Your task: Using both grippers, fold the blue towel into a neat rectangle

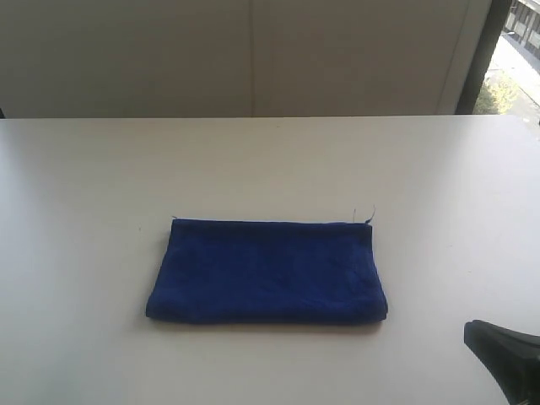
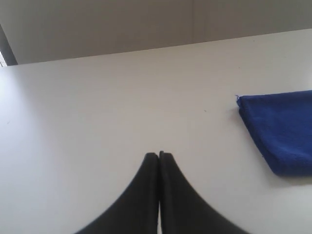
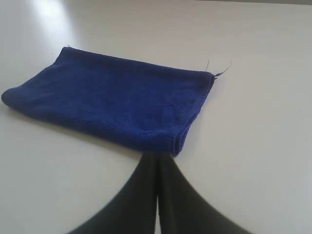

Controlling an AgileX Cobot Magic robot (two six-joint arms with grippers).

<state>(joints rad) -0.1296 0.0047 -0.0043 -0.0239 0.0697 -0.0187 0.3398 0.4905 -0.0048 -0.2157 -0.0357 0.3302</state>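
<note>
Centre of white tabletop (image 1: 84,169): deep royal-blue fuzzy microfibre towel (image 1: 268,270), folded into a rectangle. Left gripper (image 2: 159,155), black narrow fingers pressed together, empty, left of towel; right gripper (image 3: 157,157) likewise, beside its near right corner.

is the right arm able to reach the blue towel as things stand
Probably yes. The right hand, shut, sits close to the blue towel at its folded corner, with nothing but bare table between; it would have to open before gripping.
</note>
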